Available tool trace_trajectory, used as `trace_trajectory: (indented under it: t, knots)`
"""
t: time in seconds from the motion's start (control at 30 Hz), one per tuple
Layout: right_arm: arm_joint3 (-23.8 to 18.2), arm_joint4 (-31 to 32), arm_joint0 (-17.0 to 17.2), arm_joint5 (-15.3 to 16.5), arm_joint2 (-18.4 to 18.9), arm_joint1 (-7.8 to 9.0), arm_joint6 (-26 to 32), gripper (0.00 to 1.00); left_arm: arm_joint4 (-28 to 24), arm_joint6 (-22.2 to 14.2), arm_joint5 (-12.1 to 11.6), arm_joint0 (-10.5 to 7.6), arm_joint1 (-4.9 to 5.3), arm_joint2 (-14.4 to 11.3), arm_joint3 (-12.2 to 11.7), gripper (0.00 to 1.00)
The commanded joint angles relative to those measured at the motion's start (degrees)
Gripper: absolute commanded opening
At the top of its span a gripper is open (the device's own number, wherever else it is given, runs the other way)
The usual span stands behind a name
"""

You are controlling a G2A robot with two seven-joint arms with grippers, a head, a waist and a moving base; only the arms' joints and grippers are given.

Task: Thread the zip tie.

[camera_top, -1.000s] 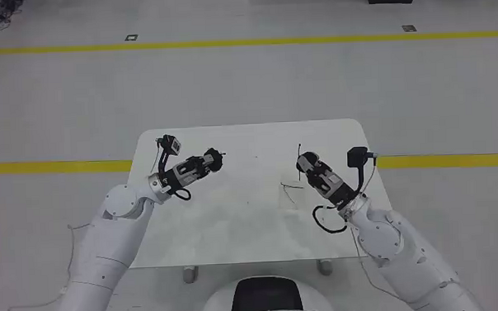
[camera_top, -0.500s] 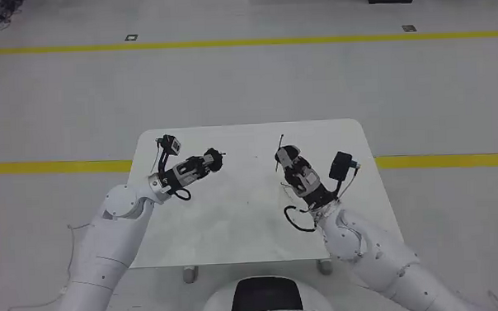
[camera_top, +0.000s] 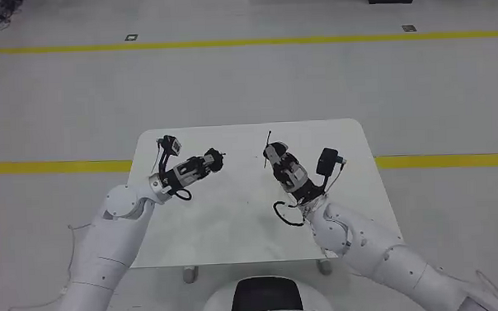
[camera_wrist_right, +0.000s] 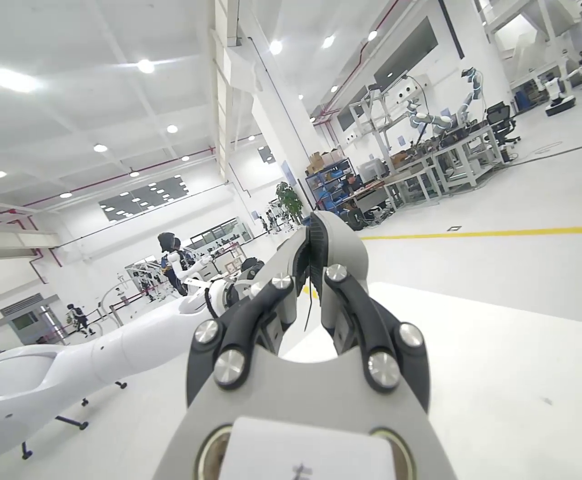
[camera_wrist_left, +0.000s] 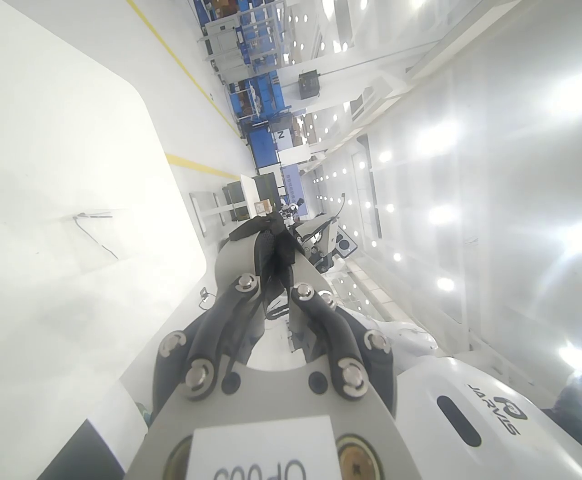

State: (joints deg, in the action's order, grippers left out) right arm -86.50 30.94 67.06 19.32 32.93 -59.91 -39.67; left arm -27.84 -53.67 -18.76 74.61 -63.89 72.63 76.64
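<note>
Hanging over the table's [camera_top: 235, 230] left part, the L gripper [camera_top: 216, 158] has its fingers pressed together, pads meeting at the tips. A small dark bit shows at the tips in top view, but can't tell if anything is pinched there. A stretch of bare tabletop separates it from the R gripper [camera_top: 274, 152], which sits above the table's middle, tips pointing toward the far edge. R fingers are clamped on the zip tie [camera_wrist_right: 309, 313]: the thin black strip runs down btw the pads in R wrist view, and in top view its free end sticks out past the fingertips, off the table. The 2 grippers are near each other, not touching. In L wrist view a thin dark strand [camera_wrist_left: 96, 238] lies flat on the tabletop, well apart from the L gripper.
</note>
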Motion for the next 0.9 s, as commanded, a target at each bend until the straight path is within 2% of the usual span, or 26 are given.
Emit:
trace_trajectory:
  t: [0.0,0.23,0.43,0.57,0.7,0.87]
  knots:
    - [0.7,3.0,0.9,-0.2,0.8,-0.13,-2.4,0.00,0.2,-0.1,0.4,0.85,-0.06,-1.2,0.9,0.00]
    - [5.6,11.5,2.5,0.2,1.1,-1.49,-11.4,0.00,-1.8,1.4,1.6,3.51,-0.42,-4.4,3.2,0.00]
    - [9.7,13.4,2.1,0.2,-0.9,-2.98,-16.7,0.00,-0.6,4.1,3.0,4.50,-0.54,-6.3,4.3,0.00]
    - [11.9,12.7,1.4,0.2,-2.7,-3.75,-18.1,0.00,-0.7,6.1,2.9,4.88,-0.76,-7.7,4.4,0.00]
    - [13.0,10.9,0.2,0.2,-4.3,-4.24,-17.0,0.00,-1.2,8.3,1.4,5.21,-0.90,-8.1,5.0,0.00]
    - [13.0,10.9,0.2,0.2,-4.3,-4.24,-17.0,0.00,-1.0,8.3,1.2,5.18,-0.87,-8.0,5.1,0.00]
